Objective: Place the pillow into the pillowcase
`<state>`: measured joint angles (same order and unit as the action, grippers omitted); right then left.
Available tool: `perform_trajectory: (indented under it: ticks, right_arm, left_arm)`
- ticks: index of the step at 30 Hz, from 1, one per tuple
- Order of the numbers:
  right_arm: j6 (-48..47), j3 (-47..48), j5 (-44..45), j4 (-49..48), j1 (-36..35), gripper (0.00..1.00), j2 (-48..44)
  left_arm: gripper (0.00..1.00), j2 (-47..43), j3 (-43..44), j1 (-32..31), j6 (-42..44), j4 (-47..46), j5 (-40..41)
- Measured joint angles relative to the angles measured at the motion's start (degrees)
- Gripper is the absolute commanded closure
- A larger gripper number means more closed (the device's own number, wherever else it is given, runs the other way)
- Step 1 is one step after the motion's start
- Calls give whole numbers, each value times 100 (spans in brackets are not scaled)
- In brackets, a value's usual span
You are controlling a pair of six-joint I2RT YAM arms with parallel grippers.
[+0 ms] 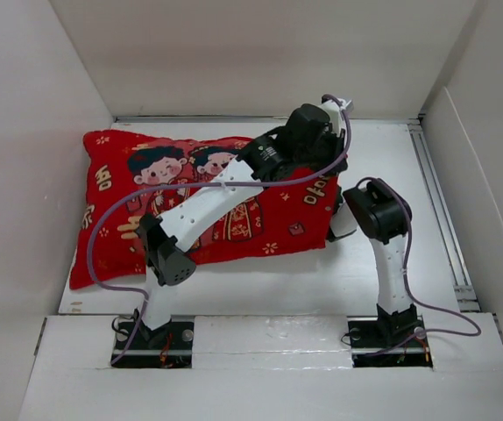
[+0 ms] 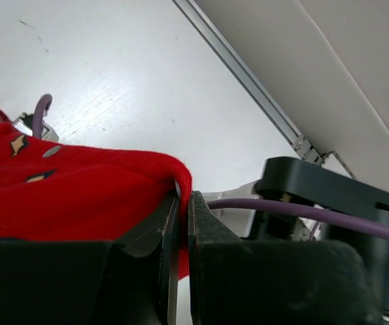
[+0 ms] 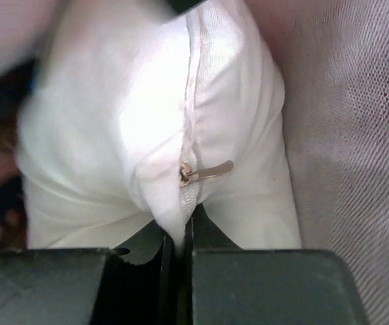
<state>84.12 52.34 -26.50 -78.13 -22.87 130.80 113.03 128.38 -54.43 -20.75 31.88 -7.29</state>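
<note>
The red pillowcase (image 1: 111, 206) lies plump on the table with its cartoon-couple face up. The white pillow (image 3: 133, 122) is almost wholly inside it and shows only in the right wrist view, with a zip pull (image 3: 208, 170) on its end seam. My left gripper (image 1: 326, 123) reaches across to the case's far right corner; in its wrist view it (image 2: 183, 195) is shut on the red hem (image 2: 174, 172). My right gripper (image 1: 337, 224) is at the case's right end; in its wrist view it (image 3: 181, 233) is shut on the pillow's white fabric just below the zip pull.
White walls close in the table on the left, back and right. A metal rail (image 1: 435, 202) runs along the right side and also shows in the left wrist view (image 2: 249, 81). The arm bases stand on a raised white ledge (image 1: 269, 351) at the front.
</note>
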Motion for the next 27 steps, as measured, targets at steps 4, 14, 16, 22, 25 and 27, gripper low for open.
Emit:
perform_trajectory:
  ticks: [4, 14, 16, 22, 25, 27]
  right_arm:
    - [-98, -149, -105, 61, 192, 100, -289]
    - [-365, -439, -426, 208, 461, 95, -748]
    - [-308, -444, -529, 190, 483, 95, -531]
    - [-315, -470, -549, 103, 413, 85, -302]
    - [-328, -461, -588, 103, 365, 55, -299]
    - [-374, -520, -601, 103, 389, 39, -330]
  left_arm:
    - [100, 72, -341, -63, -153, -251, -219]
    - [100, 382, -149, -514, -192, -728, 68]
    - [100, 321, -372, -448, -229, -914, 87]
    - [100, 363, -1005, 201, -636, -1331, -398]
    - [100, 916, -31, 485, -695, -1075, -494]
    - [100, 1137, 378, 573, -699, -1080, -518]
